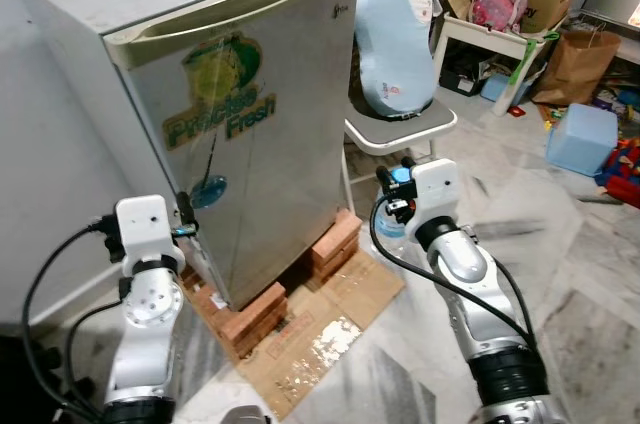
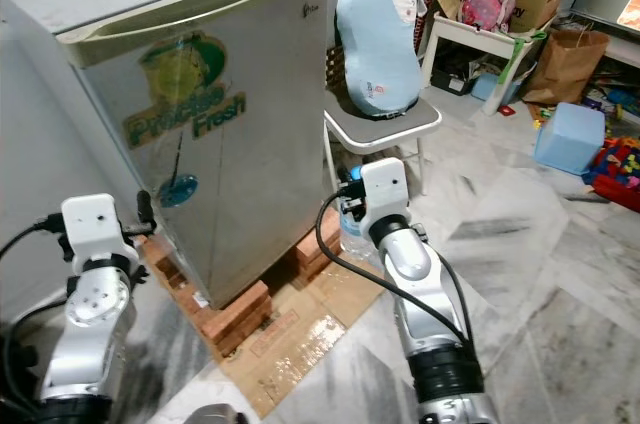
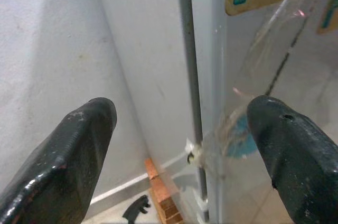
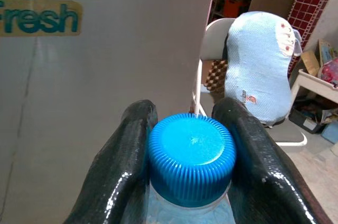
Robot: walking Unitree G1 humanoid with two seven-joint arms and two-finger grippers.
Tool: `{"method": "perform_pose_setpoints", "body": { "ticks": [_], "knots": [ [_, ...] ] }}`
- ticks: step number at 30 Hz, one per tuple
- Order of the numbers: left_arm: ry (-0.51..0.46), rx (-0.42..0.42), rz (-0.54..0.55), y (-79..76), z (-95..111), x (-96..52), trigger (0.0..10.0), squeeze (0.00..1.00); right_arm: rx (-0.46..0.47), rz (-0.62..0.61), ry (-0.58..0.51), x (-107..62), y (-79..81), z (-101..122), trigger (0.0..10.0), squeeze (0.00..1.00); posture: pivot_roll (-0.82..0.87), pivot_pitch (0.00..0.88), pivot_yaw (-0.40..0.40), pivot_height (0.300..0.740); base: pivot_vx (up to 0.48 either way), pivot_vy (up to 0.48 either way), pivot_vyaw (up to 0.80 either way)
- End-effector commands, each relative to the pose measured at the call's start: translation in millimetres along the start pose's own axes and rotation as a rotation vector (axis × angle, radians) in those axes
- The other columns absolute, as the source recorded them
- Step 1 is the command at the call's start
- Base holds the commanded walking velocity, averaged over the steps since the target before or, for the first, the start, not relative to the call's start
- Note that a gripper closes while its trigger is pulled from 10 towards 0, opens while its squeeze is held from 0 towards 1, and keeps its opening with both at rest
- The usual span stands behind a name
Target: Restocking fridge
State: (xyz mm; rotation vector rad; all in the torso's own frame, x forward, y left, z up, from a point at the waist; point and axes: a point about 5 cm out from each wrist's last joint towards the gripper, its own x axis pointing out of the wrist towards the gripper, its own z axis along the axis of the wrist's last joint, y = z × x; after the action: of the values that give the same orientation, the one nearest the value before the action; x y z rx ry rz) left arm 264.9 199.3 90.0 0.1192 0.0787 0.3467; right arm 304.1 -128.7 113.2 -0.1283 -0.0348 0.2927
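A small grey fridge (image 1: 250,124) with a green "Fresh" sticker stands with its door closed, raised on bricks. My left gripper (image 1: 185,214) is at the door's lower left edge. In the left wrist view it (image 3: 182,123) is open, one finger on either side of the door seam. My right gripper (image 1: 392,194) hovers to the right of the fridge, in front of the chair. It is shut on a clear water bottle (image 2: 352,229), its fingers (image 4: 121,155) pressed against both sides of the blue cap (image 4: 191,163).
Red bricks (image 1: 255,319) and flattened cardboard (image 1: 320,334) lie under and in front of the fridge. A white chair (image 1: 400,129) carrying a light blue cushion (image 1: 395,44) stands close on the right. A wall (image 1: 50,144) is on the left. A blue box (image 1: 580,139) and clutter sit at the far right.
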Motion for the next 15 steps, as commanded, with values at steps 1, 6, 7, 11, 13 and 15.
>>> {"method": "perform_pose_setpoints", "body": {
  "ticks": [1, 6, 7, 11, 13, 15],
  "knots": [
    [-0.008, -0.006, 0.006, -0.9, 2, 2.6, 10.0, 0.00, -0.027, 0.014, -0.049, 2.3, 0.0, 10, 10.0, 0.00, 0.03, 0.000, -0.009, 0.740, 0.390, 0.000, 0.80],
    [0.019, -0.011, 0.060, 2.7, -2, 2.1, 10.0, 1.00, -0.015, 0.019, -0.047, 1.9, 1.1, 10, 10.0, 0.00, 0.03, 0.000, -0.012, 0.740, 0.246, 0.000, 0.40],
    [0.023, -0.022, 0.069, 3.6, -3, 1.3, 10.0, 1.00, -0.014, 0.019, -0.046, 2.0, 1.0, 10, 10.0, 0.00, 0.03, 0.000, -0.013, 0.740, 0.000, 0.000, 0.00],
    [0.044, -0.033, 0.096, 6.4, -8, -3.9, 10.0, 1.00, -0.014, 0.022, -0.045, 2.7, 0.1, 10, 10.0, 0.00, 0.03, 0.000, -0.016, 0.740, 0.000, 0.000, 0.00],
    [0.055, -0.022, 0.104, 6.0, -11, -6.3, 10.0, 1.00, -0.016, 0.024, -0.044, 3.1, -0.3, 10, 10.0, 0.00, 0.03, 0.000, -0.018, 0.740, 0.000, 0.000, 0.00],
    [0.072, -0.024, 0.090, 2.4, -15, -9.2, 10.0, 0.94, -0.015, 0.027, -0.043, 3.8, 0.0, 10, 10.0, 0.00, 0.03, 0.000, -0.022, 0.740, 0.000, 0.000, 0.00]
  ]
}}
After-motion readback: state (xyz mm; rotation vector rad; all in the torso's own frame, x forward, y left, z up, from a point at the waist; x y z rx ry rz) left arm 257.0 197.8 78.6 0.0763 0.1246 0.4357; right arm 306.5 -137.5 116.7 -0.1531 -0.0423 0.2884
